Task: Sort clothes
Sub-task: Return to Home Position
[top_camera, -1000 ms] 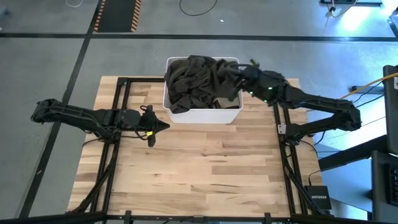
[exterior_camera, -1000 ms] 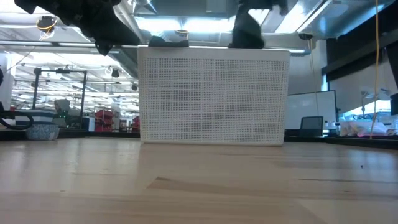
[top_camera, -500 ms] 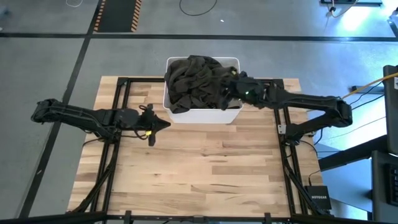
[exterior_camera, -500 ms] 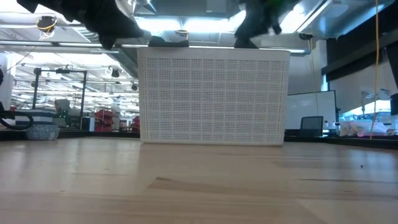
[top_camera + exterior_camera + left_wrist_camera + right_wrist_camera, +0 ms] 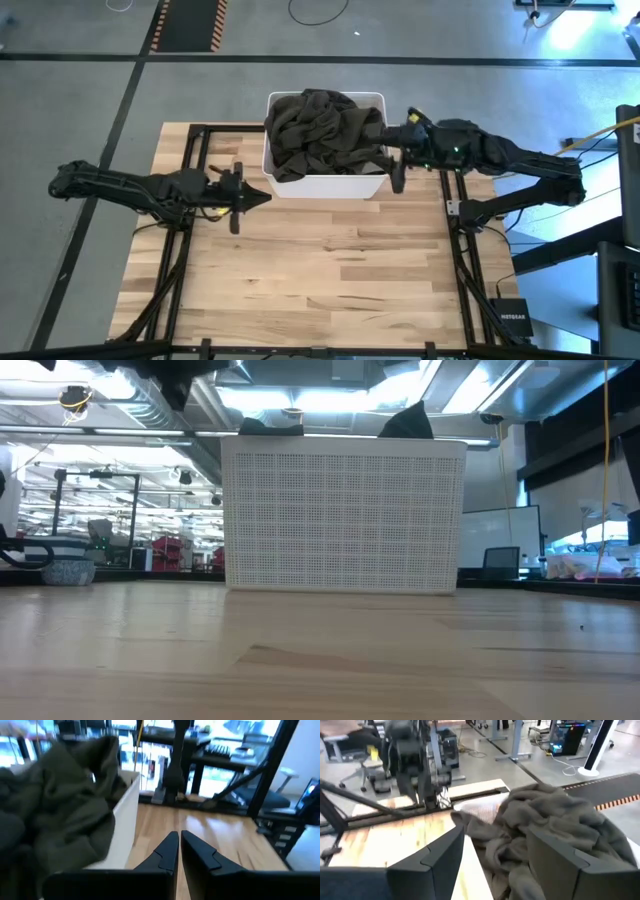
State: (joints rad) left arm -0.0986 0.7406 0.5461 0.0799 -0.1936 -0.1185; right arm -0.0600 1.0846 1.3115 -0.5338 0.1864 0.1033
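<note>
Olive-grey clothes heap in the white bin, just ahead of the nearer right gripper, spread wide and empty; the left gripper waits opposite, fingers pinched together.

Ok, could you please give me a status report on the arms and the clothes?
Left end effector shut, empty, beside bin. Right end effector open, empty, by bin's right side. Clothes heaped in bin.

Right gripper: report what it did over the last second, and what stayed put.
The right gripper drew back from over the white mesh plastic bin to its right rim, open and empty. The heap of dark olive-grey clothes stayed inside; the left gripper, shut, rose a little and turned.
</note>
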